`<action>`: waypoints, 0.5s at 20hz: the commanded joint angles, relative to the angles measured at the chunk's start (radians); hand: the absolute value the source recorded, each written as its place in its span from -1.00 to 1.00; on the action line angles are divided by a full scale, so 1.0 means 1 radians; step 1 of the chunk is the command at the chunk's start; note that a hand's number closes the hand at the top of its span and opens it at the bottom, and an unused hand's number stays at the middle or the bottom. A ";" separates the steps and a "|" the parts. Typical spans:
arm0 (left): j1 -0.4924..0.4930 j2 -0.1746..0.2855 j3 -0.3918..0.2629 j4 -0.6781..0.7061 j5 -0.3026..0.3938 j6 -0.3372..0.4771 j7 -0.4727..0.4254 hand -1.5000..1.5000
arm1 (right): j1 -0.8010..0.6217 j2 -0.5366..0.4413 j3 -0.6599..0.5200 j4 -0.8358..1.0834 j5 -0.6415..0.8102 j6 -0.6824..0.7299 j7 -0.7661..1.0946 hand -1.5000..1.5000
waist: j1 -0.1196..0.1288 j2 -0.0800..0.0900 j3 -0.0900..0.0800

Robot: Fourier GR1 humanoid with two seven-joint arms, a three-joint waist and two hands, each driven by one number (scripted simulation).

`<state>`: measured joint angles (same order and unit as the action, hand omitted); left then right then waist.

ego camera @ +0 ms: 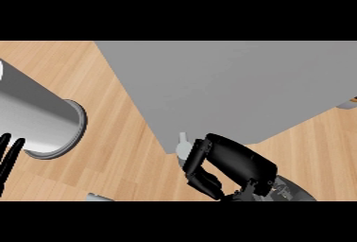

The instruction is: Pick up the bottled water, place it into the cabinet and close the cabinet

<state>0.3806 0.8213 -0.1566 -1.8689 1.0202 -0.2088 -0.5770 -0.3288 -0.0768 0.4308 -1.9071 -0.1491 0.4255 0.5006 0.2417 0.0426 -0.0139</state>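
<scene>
Grey cabinet [237, 85] at twelve o'clock, inside hidden. At six, the right hand [237, 163] curls its fingers [206, 182] round the bottled water [183, 142]; left hand [8, 156] at eight, fingers straight, over the wooden table [118, 156].

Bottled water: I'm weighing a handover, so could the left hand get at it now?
Probably not: the right hand seems curled round the bottled water beside the cabinet, hiding most of it, and the left hand shows only as fingers at the far left edge.
</scene>
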 commanded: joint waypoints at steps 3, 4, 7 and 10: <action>0.010 0.004 0.021 0.020 0.001 -0.017 -0.011 -1.00 | -0.247 0.074 -0.116 0.242 0.075 -0.210 0.037 1.00 | -0.013 -0.003 0.005; 0.025 -0.001 0.022 0.029 0.016 -0.029 -0.013 -1.00 | -0.282 0.075 -0.150 0.271 0.075 -0.256 0.037 1.00 | -0.020 -0.007 0.006; 0.021 -0.015 0.014 0.016 0.011 -0.027 -0.020 -1.00 | -0.405 0.076 -0.193 0.398 0.086 -0.348 0.011 1.00 | -0.026 -0.005 0.009; 0.022 -0.006 0.019 0.021 0.011 -0.033 -0.012 -1.00 | -0.510 0.076 -0.226 0.520 0.079 -0.414 0.003 1.00 | -0.029 0.000 0.009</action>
<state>0.3976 0.8142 -0.1408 -1.8516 1.0294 -0.2304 -0.5888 -0.6751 -0.0080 0.2812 -1.5553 -0.0883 0.1135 0.5318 0.2136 0.0343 -0.0026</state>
